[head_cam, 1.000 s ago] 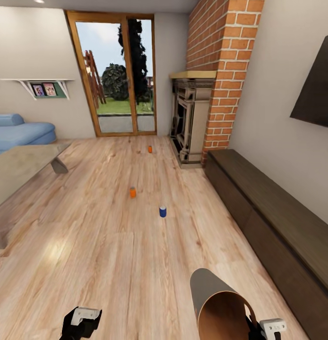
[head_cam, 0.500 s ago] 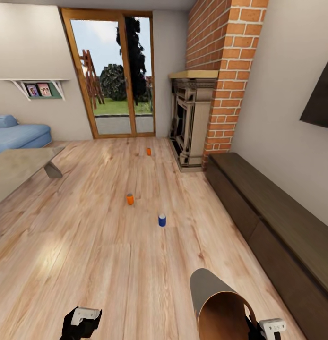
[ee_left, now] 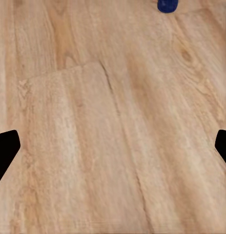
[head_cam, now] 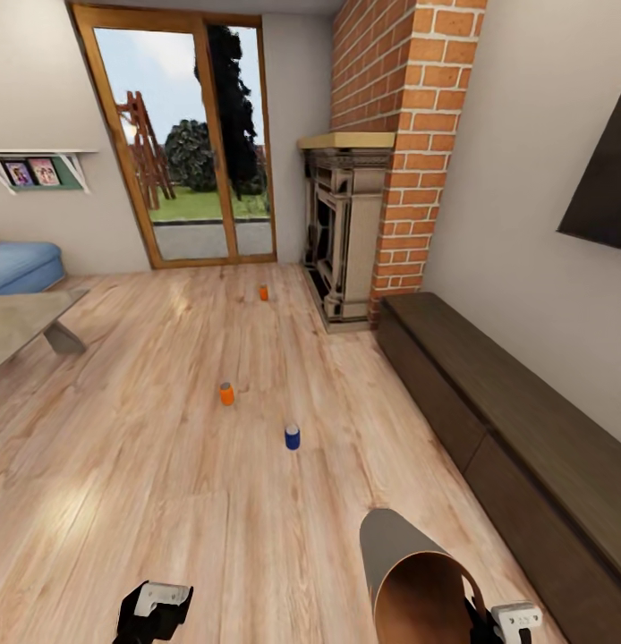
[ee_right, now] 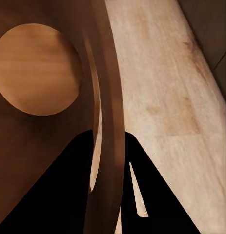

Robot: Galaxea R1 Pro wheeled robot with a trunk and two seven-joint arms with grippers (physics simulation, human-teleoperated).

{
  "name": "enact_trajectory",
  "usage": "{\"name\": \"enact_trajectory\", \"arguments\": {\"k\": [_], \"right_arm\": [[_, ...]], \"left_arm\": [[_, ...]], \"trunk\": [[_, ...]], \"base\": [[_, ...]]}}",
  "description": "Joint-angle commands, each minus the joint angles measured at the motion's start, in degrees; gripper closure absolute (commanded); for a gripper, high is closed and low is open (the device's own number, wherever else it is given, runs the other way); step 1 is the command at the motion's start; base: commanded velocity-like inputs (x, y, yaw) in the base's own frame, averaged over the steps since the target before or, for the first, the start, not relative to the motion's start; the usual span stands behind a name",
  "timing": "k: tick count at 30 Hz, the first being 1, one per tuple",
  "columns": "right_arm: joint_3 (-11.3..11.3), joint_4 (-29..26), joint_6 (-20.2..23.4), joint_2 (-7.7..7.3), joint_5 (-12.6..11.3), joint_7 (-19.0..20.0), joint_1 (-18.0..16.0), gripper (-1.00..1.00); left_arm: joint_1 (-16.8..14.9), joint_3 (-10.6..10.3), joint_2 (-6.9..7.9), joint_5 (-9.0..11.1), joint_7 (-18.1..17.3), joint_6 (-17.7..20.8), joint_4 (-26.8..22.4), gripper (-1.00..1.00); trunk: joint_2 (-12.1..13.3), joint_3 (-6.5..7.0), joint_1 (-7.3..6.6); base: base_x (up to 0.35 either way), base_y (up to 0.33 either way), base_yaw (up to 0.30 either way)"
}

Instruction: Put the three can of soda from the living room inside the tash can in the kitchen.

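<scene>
Short of the fireplace (head_cam: 339, 237), all three cans stand on the floor: blue can (head_cam: 293, 436) nearest, two orange cans (head_cam: 226, 394) beyond. Your right pincer (head_cam: 498, 626) grips the trash can (head_cam: 409, 572); left pincer (head_cam: 154, 613) spreads wide, empty. Nothing binned.

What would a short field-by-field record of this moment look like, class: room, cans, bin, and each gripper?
room: living room with brick chimney, fireplace, long dark cabinet, glass doors
cans: blue can nearest, upright on the wood floor; orange can beyond it; second orange can near the doors
bin: trash can held tilted, open mouth toward the camera, nothing inside
right gripper: fingers clamp the bin's rim, one inside, one outside
left gripper: open, holding nothing, above bare floor
</scene>
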Motion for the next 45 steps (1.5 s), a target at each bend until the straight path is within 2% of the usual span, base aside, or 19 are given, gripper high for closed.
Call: {"name": "enact_trajectory", "arguments": {"k": [1, 11, 30, 45], "right_arm": [[-0.35, -0.13, -0.03, 0.01, -0.1, 0.23, -0.03, 1.0], [-0.33, -0.13, -0.03, 0.01, -0.01, 0.27, -0.03, 1.0], [-0.28, -0.13, -0.03, 0.01, 0.0, 0.27, -0.03, 1.0], [-0.23, -0.13, -0.03, 0.01, -0.02, 0.27, -0.03, 1.0]], "left_arm": [[0.0, 0.0, 0.0, 0.0, 0.0, 0.0, 0.0, -1.0], [0.0, 0.0, 0.0, 0.0, 0.0, 0.0, 0.0, -1.0], [0.0, 0.0, 0.0, 0.0, 0.0, -0.01, 0.0, -1.0], [0.0, 0.0, 0.01, 0.0, 0.0, 0.0, 0.0, -1.0]], "trunk": [[0.0, 0.01, 0.0], [0.0, 0.01, 0.0], [0.0, 0.04, 0.0], [0.0, 0.73, 0.0]], "base": [[0.324, 0.0, -0.165], [0.324, 0.0, -0.123], [0.324, 0.0, -0.016], [0.324, 0.0, -0.191]]}}
